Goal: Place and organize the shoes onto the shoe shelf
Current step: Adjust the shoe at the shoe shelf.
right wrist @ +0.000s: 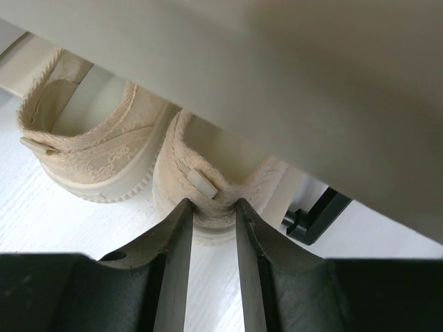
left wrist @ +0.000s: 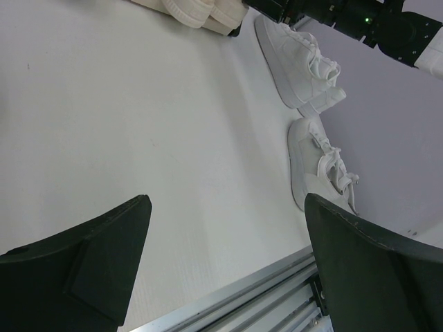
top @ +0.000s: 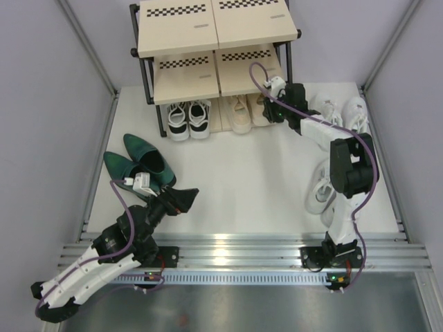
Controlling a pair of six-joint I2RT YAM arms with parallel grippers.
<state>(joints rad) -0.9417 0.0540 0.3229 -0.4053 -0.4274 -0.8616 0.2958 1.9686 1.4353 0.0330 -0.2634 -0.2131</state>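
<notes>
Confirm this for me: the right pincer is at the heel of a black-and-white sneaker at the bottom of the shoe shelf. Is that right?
No. The right wrist view shows the right pincer at the heel of a beige sneaker, not a black-and-white one, at the bottom of the shoe shelf.

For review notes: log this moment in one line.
right jaws: at beige sneaker heel, grip unclear | left jaws: open | green heels: floor

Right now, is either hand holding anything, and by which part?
Left hand: open, holds nothing. Right hand: tips at the heel of the beige lace sneaker; a hold cannot be told.
</notes>
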